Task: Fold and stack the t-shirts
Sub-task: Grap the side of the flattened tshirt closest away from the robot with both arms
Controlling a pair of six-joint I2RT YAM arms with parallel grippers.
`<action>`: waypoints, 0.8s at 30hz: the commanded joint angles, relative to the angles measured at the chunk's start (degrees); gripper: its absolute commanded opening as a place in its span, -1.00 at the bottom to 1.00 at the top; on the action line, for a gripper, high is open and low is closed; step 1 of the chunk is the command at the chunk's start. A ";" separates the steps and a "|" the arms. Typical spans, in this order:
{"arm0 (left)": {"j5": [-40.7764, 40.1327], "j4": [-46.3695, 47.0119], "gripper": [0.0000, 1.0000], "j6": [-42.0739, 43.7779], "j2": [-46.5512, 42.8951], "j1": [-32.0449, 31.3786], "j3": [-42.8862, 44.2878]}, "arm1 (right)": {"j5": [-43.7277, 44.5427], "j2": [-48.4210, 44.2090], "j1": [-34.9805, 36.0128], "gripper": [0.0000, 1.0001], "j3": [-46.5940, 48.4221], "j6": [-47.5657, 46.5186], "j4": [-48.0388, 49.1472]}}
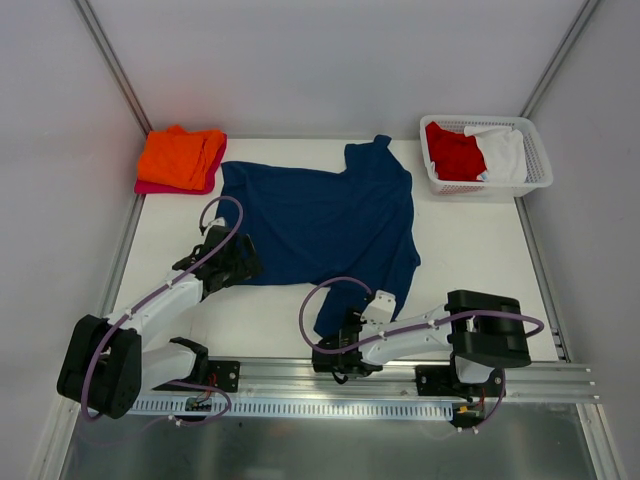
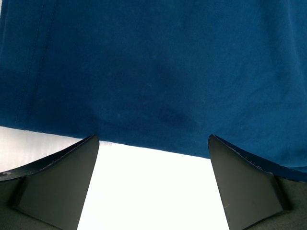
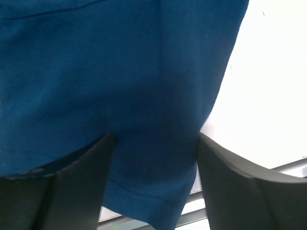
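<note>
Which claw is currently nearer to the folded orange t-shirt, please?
Left. The left claw sits at the left edge of the navy t-shirt, close to the orange t-shirt; the right claw is at that shirt's near corner, farther off.

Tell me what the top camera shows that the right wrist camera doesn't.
Only the top camera: an orange shirt folded on a pink shirt, a basket holding a red shirt and a white shirt, and the left gripper at the blue shirt's edge. Only the right wrist camera: a hemmed corner of that shirt lying between open jaws. Both: the blue shirt and the right gripper.
</note>
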 commanded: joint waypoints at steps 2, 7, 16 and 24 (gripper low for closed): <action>-1.99 0.56 0.98 1.18 0.40 -0.91 0.92 | -11.20 1.29 0.31 0.28 -1.79 5.90 18.21; -2.25 0.47 0.98 1.27 0.67 -1.08 1.01 | -11.55 1.03 0.39 -0.18 -2.14 6.78 17.32; -2.60 0.47 0.98 1.27 0.75 -1.43 1.01 | -11.82 0.06 0.92 -0.92 -3.55 8.80 16.36; -9.76 -3.82 0.98 2.50 -1.35 -1.61 3.64 | -11.29 -1.25 1.27 -0.99 -6.18 9.77 16.27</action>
